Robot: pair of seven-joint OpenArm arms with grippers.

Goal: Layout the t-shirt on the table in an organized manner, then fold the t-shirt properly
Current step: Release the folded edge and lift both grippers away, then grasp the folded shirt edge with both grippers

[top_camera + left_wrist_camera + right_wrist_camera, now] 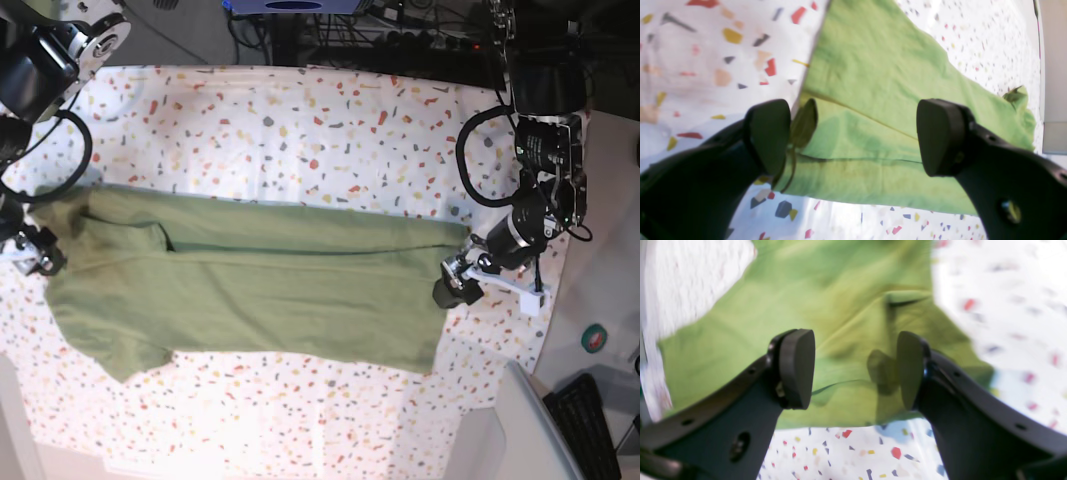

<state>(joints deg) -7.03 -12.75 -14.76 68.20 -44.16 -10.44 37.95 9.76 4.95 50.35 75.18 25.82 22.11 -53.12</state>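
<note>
T-shirt (260,290) spread lengthwise across middle of surface (300,130), one long edge doubled over, likely first fold. Left tool (853,136) spread wide, empty, at 3 o'clock end. Right tool (855,368) spread, empty, at 9 o'clock end.

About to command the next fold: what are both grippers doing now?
Left gripper: open, holding nothing, above the t-shirt.
Right gripper: open, holding nothing, above the t-shirt.

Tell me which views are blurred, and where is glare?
Right wrist: motion blur, worst on the table at right. Left wrist: sharper, table washed out at top right; t-shirt clear. Base: sharp, glare along the near table edge.
</note>
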